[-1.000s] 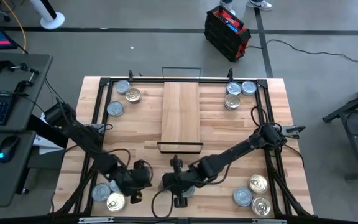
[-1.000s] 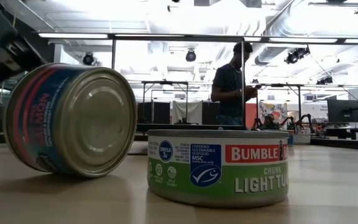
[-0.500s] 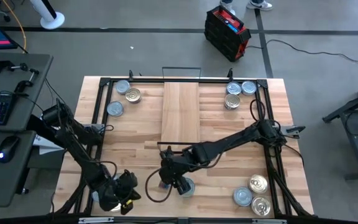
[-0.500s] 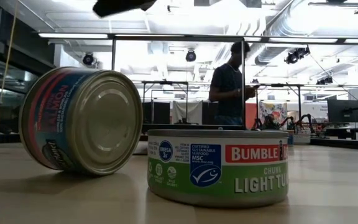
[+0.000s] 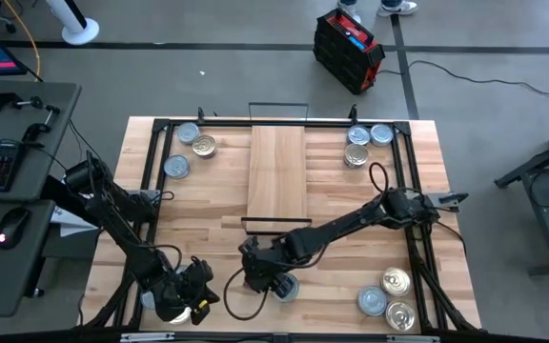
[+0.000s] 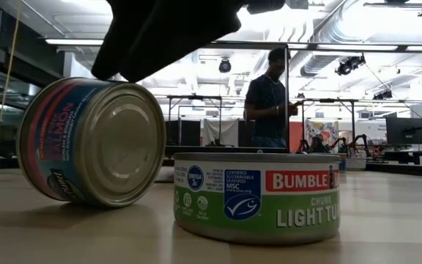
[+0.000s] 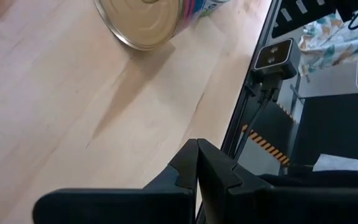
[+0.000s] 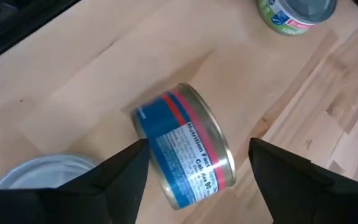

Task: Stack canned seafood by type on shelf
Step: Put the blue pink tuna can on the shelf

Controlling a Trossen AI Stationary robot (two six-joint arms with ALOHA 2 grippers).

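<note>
Since a second ago the left arm has shifted only slightly near the table's front edge, left of centre, and the right arm has lowered a little over the front middle. Left gripper (image 7: pixel 196 167) sits there pinched shut on nothing. Right gripper (image 8: pixel 197 163) hangs over a blue-and-red tin (image 8: pixel 185 149) lying tilted on its edge, fingers (image 8: pixel 114 171) spread either side, not touching. A green-label tin (image 6: pixel 257 196) stands flat beside it. Behind them, the shelf (image 5: pixel 276 174) lies mid-table.
</note>
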